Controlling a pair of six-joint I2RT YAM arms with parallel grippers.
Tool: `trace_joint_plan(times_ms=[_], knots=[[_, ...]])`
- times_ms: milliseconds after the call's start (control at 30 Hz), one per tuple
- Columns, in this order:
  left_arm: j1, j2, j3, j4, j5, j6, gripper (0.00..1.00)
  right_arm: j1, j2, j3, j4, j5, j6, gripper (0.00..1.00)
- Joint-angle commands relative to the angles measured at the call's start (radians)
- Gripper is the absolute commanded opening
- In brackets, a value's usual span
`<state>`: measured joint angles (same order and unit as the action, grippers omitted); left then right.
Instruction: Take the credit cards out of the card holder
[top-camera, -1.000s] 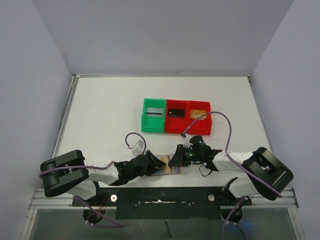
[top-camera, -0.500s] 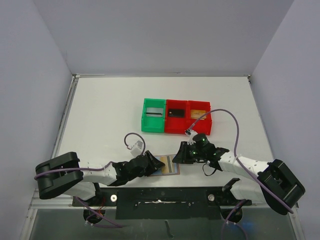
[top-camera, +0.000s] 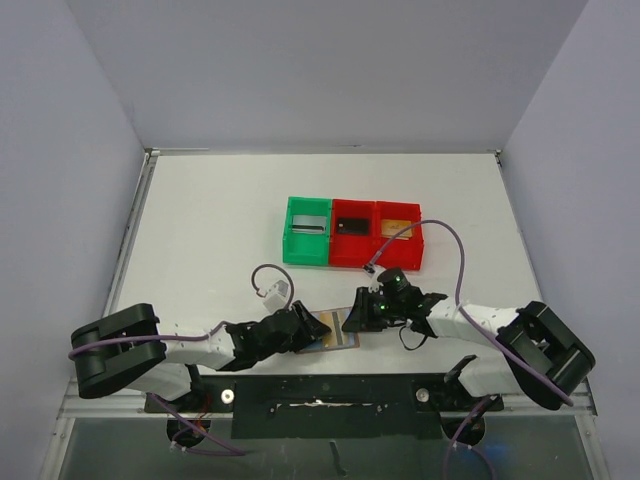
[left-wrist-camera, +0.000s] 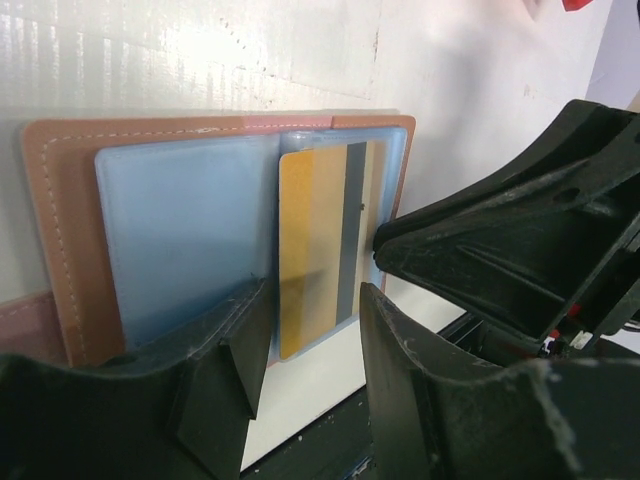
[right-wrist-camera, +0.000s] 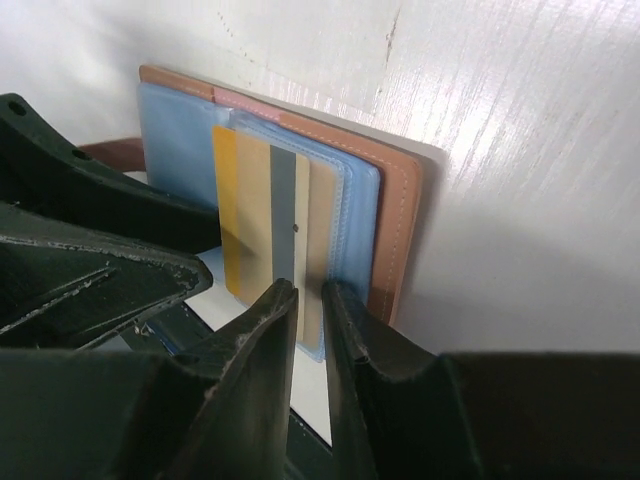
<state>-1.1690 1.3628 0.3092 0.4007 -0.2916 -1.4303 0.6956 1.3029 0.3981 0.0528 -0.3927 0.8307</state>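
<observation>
The card holder (left-wrist-camera: 55, 230) is lying open and flat at the near edge of the table (top-camera: 200, 230), right between the two arms, blue lining facing up. One gold card (left-wrist-camera: 310, 250) with a grey stripe sits in the sleeve on the right half.

The left gripper (left-wrist-camera: 312, 300) comes in from the left with its fingers partly open, one on each side of the card, and one of them looks to be resting on the blue lining. Best guess is it's there as a hold-down, so the leather doesn't slide or flap shut when the other arm tugs.

The right gripper (right-wrist-camera: 310, 292) reaches in from the right, very low. Its fingers are nearly pressed together with just a thin slit between them, lined up on the card's exposed edge. That makes sense, since a card this thin and flat can only be caught edge-on. Whether the edge is actually nipped or only sitting at the slit can't be told from these views.

Farther out sit a green bin (top-camera: 288, 238) and two red bins (top-camera: 375, 260) in a row. Each seems to have a card in it, so the gold one is probably the last to pull.
</observation>
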Motion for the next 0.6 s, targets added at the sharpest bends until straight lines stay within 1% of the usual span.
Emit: trace_joint_plan(times_ms=[0,133,233,433,567], knots=[[-0.006,0.030,-0.063,-0.009,0.001,0.000,0.41,0.011,0.031,0.004,0.002,0.056,0.021,0.20],[-0.006,0.083,-0.114,0.128,0.027,-0.008,0.41,0.014,0.040,-0.026,0.057,0.024,0.031,0.19],[-0.005,0.125,-0.122,0.208,0.046,-0.009,0.41,0.019,0.059,-0.022,0.069,0.012,0.024,0.18],[-0.006,0.155,-0.130,0.264,0.050,-0.023,0.40,0.034,0.094,-0.016,0.078,-0.002,0.016,0.16],[-0.005,0.134,-0.151,0.284,0.032,-0.046,0.35,0.036,0.099,-0.023,0.089,-0.012,0.014,0.13]])
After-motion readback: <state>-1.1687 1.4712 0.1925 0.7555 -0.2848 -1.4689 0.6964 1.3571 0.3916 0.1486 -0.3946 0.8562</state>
